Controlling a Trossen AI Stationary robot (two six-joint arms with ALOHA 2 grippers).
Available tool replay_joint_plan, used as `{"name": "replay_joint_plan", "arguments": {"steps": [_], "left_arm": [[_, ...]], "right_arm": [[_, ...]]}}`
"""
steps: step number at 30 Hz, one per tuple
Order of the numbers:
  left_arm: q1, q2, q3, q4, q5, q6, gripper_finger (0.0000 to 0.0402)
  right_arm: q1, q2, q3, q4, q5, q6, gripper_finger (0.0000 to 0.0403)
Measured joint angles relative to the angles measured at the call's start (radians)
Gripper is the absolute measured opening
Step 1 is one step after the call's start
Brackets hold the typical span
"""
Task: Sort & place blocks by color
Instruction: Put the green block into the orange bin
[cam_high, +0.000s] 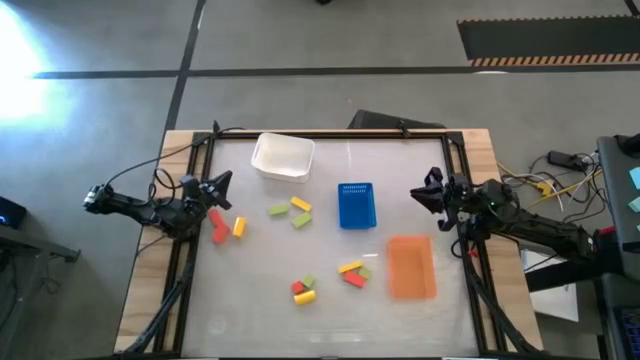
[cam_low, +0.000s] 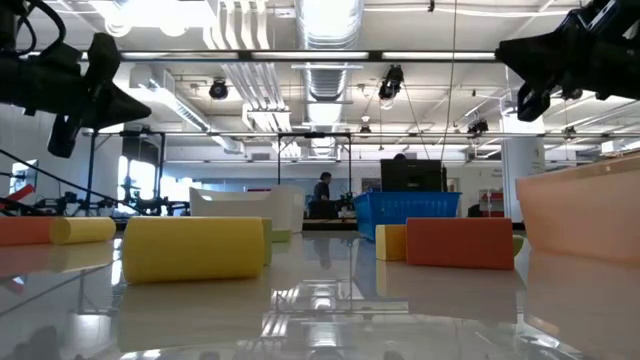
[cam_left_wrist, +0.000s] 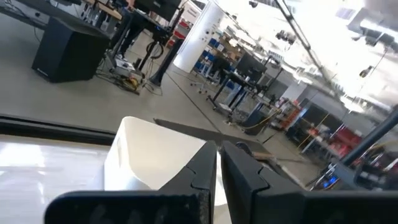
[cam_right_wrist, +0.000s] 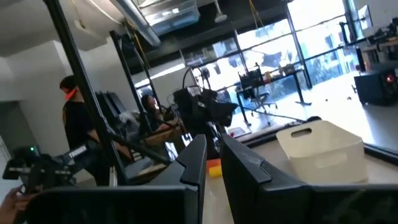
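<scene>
On glossy tabletop (cam_high: 330, 310), small rectangular matte blocks (cam_high: 290, 211) lie scattered

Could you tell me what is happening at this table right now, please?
Nothing is being handled at the moment. The left gripper and right gripper hang shut and empty at opposite sides of the table. The yellow, red and green blocks lie scattered in small clusters, none inside the white tub, blue tray or orange tray.

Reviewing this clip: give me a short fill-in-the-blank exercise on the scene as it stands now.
1. Both grippers, left gripper and right gripper, are shut and hold ___.
2. The tray nearest the right gripper is the ___ one.
3. The white tub holds ___ blocks.
4. Every block lies on the ___.

Missing: nothing; blue; no; table
</scene>
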Motion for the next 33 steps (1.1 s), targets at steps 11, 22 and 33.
{"name": "replay_joint_plan", "arguments": {"steps": [11,22,33], "left_arm": [[0.000,0.000,0.000,0.176,0.000,0.001,0.0008],[0.000,0.000,0.000,0.175,-0.115,0.020,0.0008],[0.000,0.000,0.000,0.174,-0.196,0.230,0.0008]], "right_arm": [[0.000,0.000,0.000,0.023,0.195,-0.061,0.0036],[0.000,0.016,0.027,0.166,0.312,-0.086,0.0036],[0.001,0.268,0.250,0.170,0.331,-0.220,0.0036]]}}
